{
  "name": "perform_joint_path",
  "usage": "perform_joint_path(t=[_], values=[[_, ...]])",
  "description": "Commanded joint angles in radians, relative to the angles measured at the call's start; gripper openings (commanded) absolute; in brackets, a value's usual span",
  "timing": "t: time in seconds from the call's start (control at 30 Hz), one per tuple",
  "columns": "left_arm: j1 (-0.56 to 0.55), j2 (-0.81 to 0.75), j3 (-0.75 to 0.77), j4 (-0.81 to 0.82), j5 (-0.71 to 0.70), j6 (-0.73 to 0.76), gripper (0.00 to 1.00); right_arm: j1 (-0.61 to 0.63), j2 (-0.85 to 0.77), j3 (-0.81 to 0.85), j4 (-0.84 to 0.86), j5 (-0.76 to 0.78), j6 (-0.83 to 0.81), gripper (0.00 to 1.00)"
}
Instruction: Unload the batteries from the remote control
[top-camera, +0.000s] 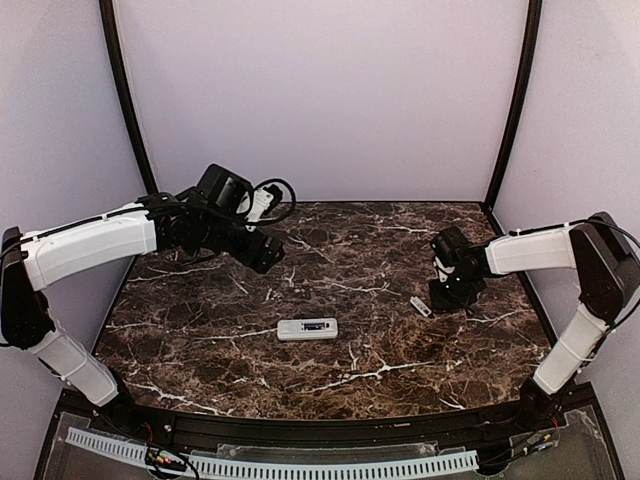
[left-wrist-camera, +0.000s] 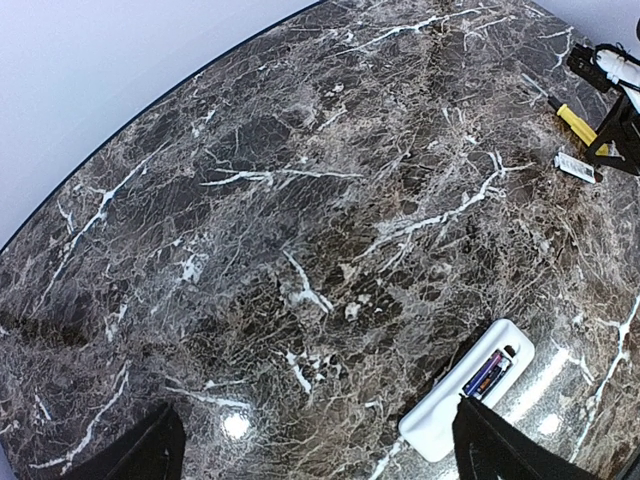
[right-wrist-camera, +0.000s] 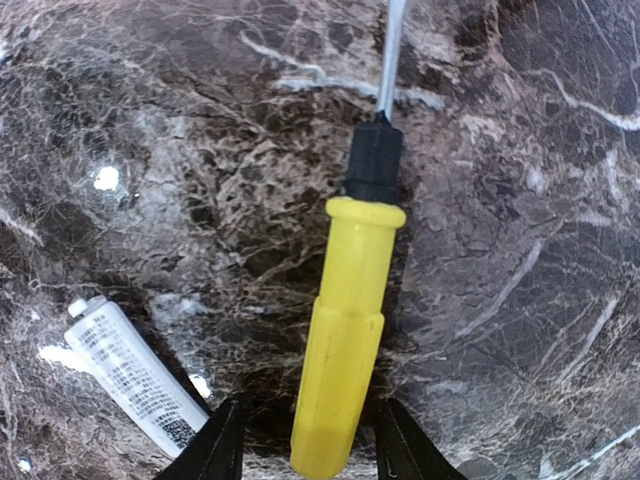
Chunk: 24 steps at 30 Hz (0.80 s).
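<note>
The white remote control (top-camera: 307, 329) lies flat in the middle of the marble table, its compartment facing up and uncovered. In the left wrist view the remote control (left-wrist-camera: 450, 410) shows one dark, purplish battery in the recess. My left gripper (top-camera: 265, 250) hangs open above the table's left-centre, near the remote. My right gripper (right-wrist-camera: 310, 440) is low at the right, its jaws standing either side of a yellow screwdriver handle (right-wrist-camera: 350, 330) with a small gap on each side.
The small white cylinder (right-wrist-camera: 130, 375) lies on the table just left of the right gripper, also seen from above. The screwdriver's metal shaft (right-wrist-camera: 392, 50) points away from the gripper. Pale walls enclose the table on three sides.
</note>
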Motion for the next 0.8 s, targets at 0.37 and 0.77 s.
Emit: perform_joint_path(t=[0.37,0.77], values=[[-0.003,-0.038,-0.015,0.021,0.009,0.012,0.93,-0.007,0.026,0.004,-0.006,0.010,0.017,0.21],[0.035,-0.065,-0.020,0.041,0.154,-0.026,0.92,-0.007,-0.044,0.025,-0.046,0.020,-0.013,0.00]])
